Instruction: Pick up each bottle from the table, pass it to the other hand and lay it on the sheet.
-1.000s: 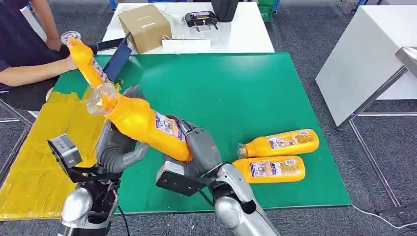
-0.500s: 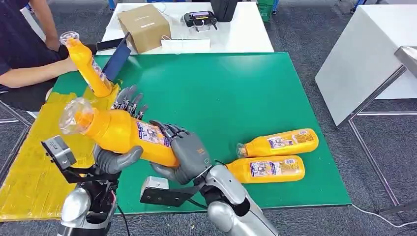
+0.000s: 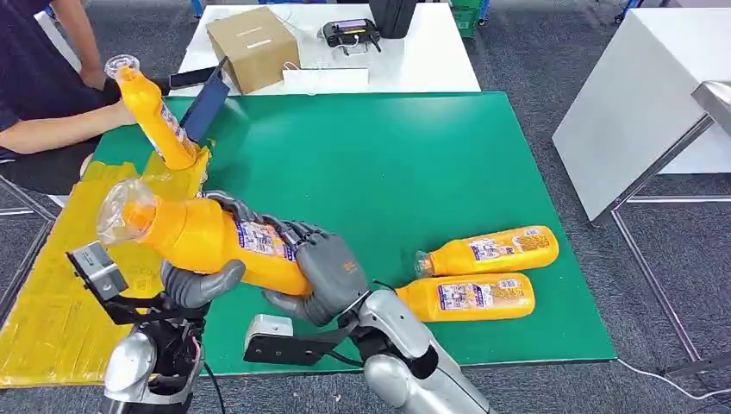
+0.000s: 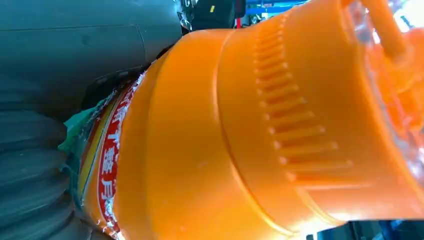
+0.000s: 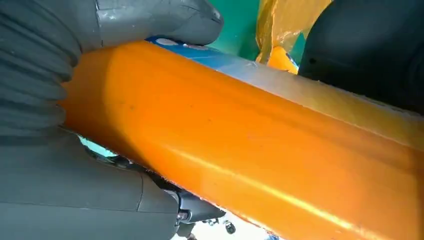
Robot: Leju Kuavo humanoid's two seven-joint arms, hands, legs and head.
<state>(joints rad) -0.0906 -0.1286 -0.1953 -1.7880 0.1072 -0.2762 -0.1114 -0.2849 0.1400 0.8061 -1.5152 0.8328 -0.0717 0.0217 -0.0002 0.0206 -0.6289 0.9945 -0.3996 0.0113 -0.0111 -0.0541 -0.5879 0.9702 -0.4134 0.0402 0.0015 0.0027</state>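
Note:
An orange bottle [image 3: 207, 237] with a clear cap hangs above the green table's [image 3: 414, 172] front left, cap toward the yellow sheet [image 3: 52, 302]. My right hand [image 3: 321, 274] grips its base end. My left hand [image 3: 207, 278] holds its middle, thumb beneath and fingers wrapped over the top. In the left wrist view the bottle [image 4: 250, 140] lies against my left hand [image 4: 45, 165]. The right wrist view has the bottle [image 5: 250, 165] under the thumb of my right hand [image 5: 150, 20]. Two more orange bottles [image 3: 491, 250] [image 3: 474, 296] lie side by side at the front right.
A person at the far left holds another orange bottle [image 3: 155, 108] upright over the sheet's far end, forearm [image 3: 52, 129] resting nearby. Beyond the green table a white table [image 3: 414, 60] carries a cardboard box [image 3: 254, 34] and a dark device [image 3: 349, 33]. Another white table [image 3: 638, 103] stands at the right.
The bottle has tipped lower and swung left toward the sheet. My left hand's fingers, spread behind it before, now wrap over it. The right hand keeps its grip.

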